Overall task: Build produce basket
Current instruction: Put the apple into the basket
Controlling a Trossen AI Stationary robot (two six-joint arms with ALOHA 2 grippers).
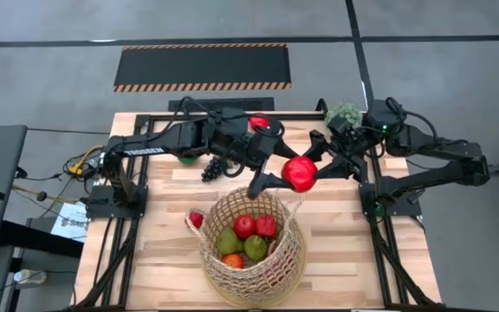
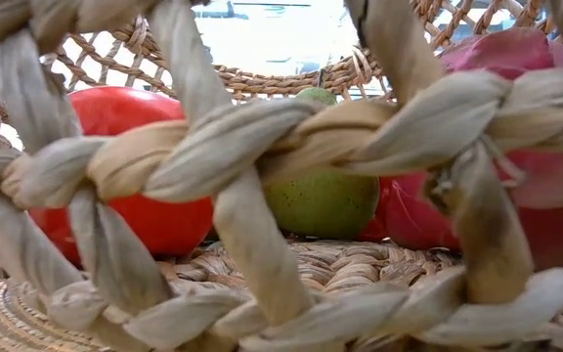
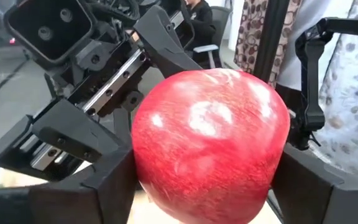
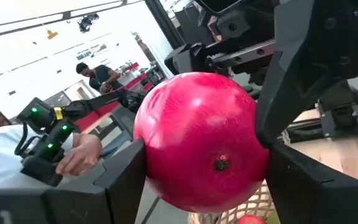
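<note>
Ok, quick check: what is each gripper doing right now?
Left gripper: closed on the red apple, above the basket.
Right gripper: also closed on the red apple, a handover in mid-air.

You have a glossy red apple (image 1: 300, 173) up in the air just beyond the far rim of the basket (image 1: 251, 264), pinched from both sides by dark fingers, its dimpled end showing in the right wrist view. Your tan open-weave wicker basket sits upright on the table's near middle, holding two red fruits, two green pears and a bit of orange. A dark grape bunch (image 1: 214, 168) lies on the table beyond the basket, and one small red fruit (image 1: 197, 219) lies just beside its left wall.
</note>
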